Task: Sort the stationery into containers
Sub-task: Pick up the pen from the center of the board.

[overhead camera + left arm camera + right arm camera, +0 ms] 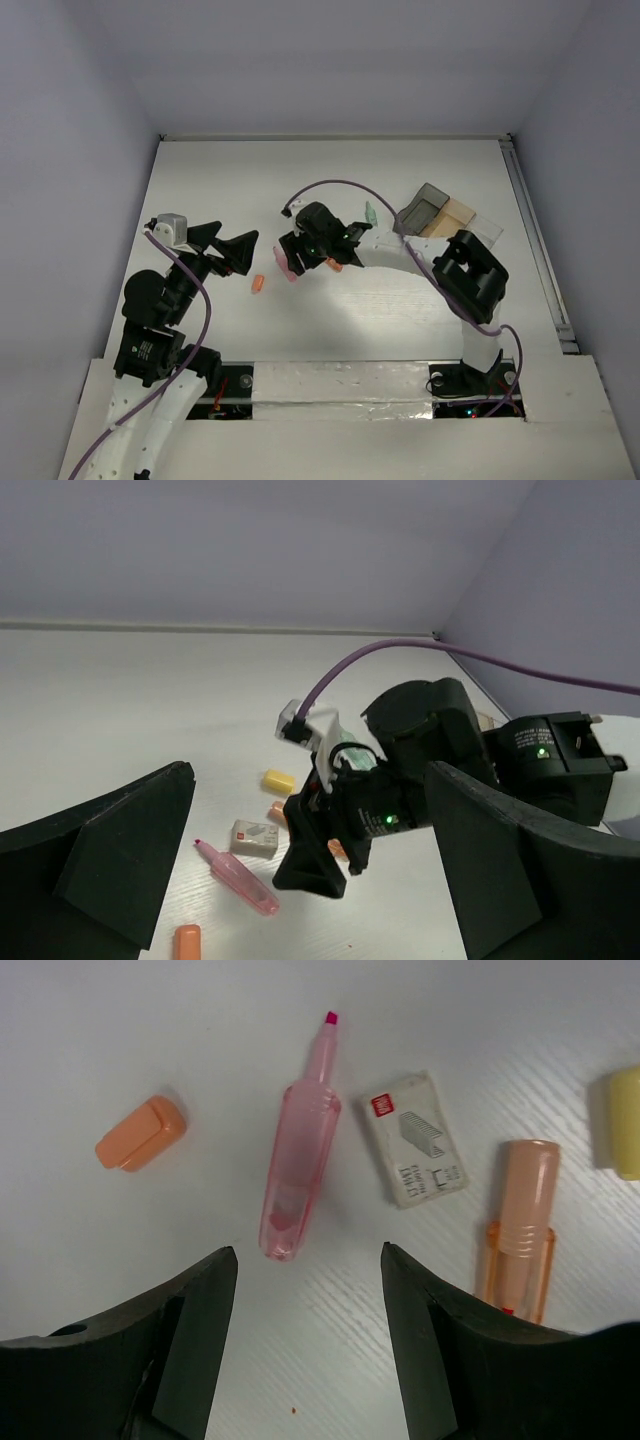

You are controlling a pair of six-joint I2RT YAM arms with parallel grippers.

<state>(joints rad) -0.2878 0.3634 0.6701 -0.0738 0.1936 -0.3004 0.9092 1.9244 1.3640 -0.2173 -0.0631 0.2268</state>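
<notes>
While your right arm stretches leftward across the table, elbow bent beside the containers, the right claw points down, partly open and empty. The pink highlighter lies flat just ahead of its gap. Your left claw hovers wide open, holding nothing.

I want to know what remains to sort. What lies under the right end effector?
On the table below the open right end effector: a pink marker, a staple box, an orange marker, an orange cap, a yellow piece. Anything beneath its fingers is covered.
</notes>
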